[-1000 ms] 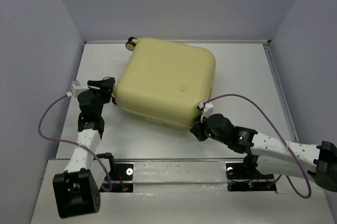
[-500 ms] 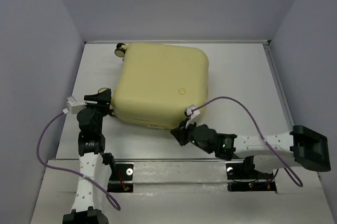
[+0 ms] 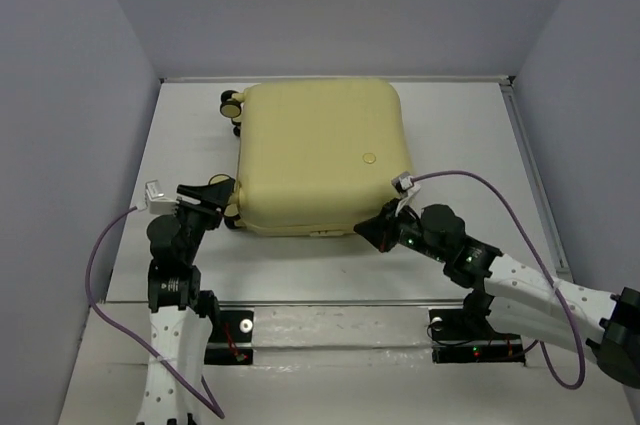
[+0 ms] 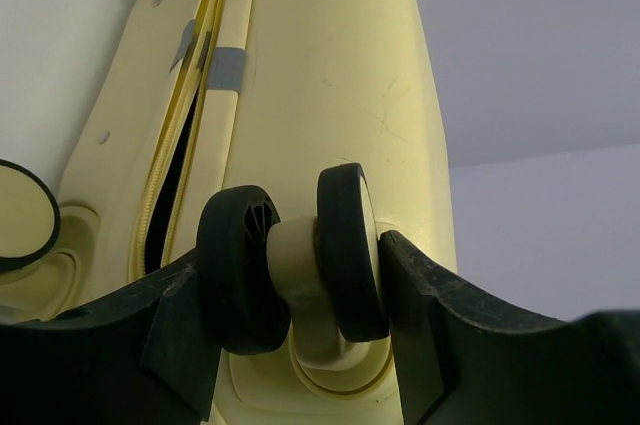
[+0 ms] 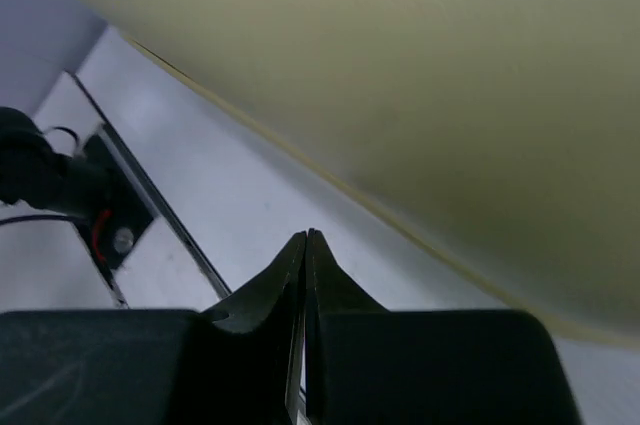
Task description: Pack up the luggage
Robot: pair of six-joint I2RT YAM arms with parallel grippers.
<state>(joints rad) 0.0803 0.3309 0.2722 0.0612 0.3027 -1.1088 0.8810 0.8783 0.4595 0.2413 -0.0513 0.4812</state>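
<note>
Top external view: the luggage (image 3: 320, 150) lies flat on the surface (image 3: 470, 135), shell up, just ahead of both tools.
Left tool (image 4: 295, 273): its fingers straddle a caster wheel (image 4: 343, 250) at the luggage's corner and press it on both sides, gripping it.
Right tool (image 5: 305, 240): closed on nothing, tip by the shell's near edge; whether it touches is hard to tell.
Seam: a zip gap (image 4: 180, 160) shows just beyond the left tool.
Handling: likely stiff, smooth and slippery, and too broad for either tool to span; it should slide or pivot rather than lift.
Hold: the caster or the seam lip; the bare shell offers no grip.
</note>
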